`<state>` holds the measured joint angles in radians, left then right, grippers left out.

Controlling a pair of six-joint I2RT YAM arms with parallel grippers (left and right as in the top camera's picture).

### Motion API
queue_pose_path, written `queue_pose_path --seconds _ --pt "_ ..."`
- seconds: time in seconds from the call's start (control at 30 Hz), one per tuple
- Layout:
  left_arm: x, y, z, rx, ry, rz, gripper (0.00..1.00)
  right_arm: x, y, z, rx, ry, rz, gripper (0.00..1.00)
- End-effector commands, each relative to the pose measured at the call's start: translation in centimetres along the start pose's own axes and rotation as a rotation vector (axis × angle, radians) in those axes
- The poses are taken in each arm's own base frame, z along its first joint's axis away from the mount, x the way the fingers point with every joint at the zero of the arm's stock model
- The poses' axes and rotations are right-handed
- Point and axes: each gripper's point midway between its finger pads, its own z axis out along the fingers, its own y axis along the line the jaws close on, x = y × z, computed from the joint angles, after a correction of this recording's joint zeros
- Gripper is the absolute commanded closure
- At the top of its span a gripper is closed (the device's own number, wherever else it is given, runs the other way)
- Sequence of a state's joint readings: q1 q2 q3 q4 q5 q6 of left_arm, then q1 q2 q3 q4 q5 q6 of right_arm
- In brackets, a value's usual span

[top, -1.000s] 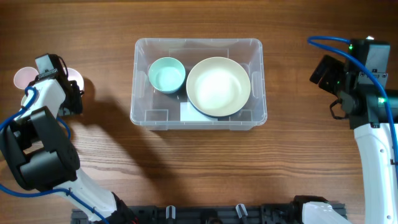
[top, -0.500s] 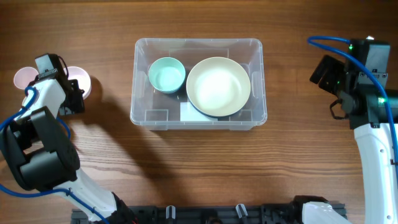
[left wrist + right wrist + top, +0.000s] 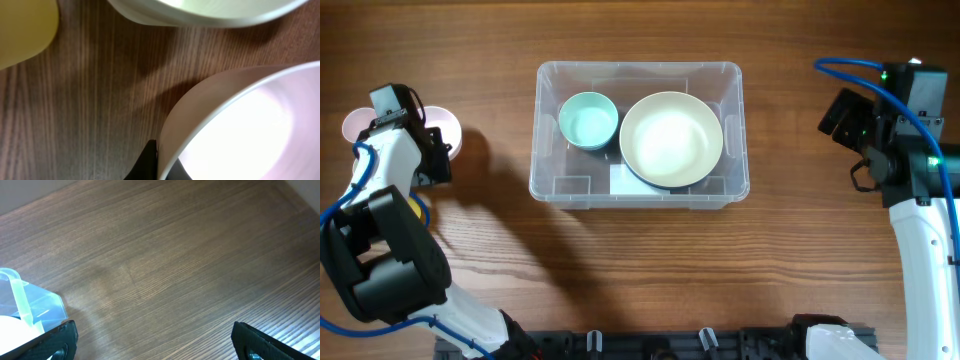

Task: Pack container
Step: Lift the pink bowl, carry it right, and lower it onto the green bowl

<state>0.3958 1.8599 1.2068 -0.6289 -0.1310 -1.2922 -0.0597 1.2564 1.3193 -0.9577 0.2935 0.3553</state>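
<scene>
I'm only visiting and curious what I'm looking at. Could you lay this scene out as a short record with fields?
Container: clear plastic bin, middle of the wooden table
Inside it: small mint bowl and large cream bowl, side by side
Left gripper: at the rim of a pink bowl; grip unclear
Right gripper: open, holding nothing
Also near left arm: pale bowl, yellow object

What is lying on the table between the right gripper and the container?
Nothing: that stretch of wooden table is bare. The overhead view shows it, and the right wrist view agrees, with only wood between the right gripper and the container.
</scene>
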Motion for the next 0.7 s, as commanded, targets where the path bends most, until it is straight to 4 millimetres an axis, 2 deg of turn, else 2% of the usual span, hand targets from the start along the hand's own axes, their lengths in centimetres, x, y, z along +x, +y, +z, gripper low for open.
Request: queue_pose_path --seconds 0.0,0.17,0.27,0.33,0.47,0.67 --pt "-0.3 -0.5 -1.8 0.041 -0.026 0.037 0.96 -0.6 -0.3 -0.4 0.015 -0.021 0.017 0.00" --pt "-0.5 -2.3 -5.0 0.123 -0.093 0.139 0.96 -0.6 -0.3 -0.4 0.015 -0.021 0.017 0.00" --pt "-0.4 -3.8 -8.4 0.200 -0.165 0.222 0.96 -0.6 -0.3 -0.4 0.015 -0.021 0.016 0.00" --pt "0.5 -5.1 -10.9 0.275 -0.191 0.315 0.96 -0.6 -0.3 -0.4 0.015 -0.021 0.017 0.00" --pt "4.0 -7.8 -16.3 0.463 -0.229 0.544 0.96 -0.6 -0.3 -0.4 0.015 -0.021 0.017 0.00" --pt "12.2 -9.8 -24.4 0.757 -0.269 0.901 0.96 -0.6 -0.3 -0.4 0.015 -0.021 0.016 0.00"
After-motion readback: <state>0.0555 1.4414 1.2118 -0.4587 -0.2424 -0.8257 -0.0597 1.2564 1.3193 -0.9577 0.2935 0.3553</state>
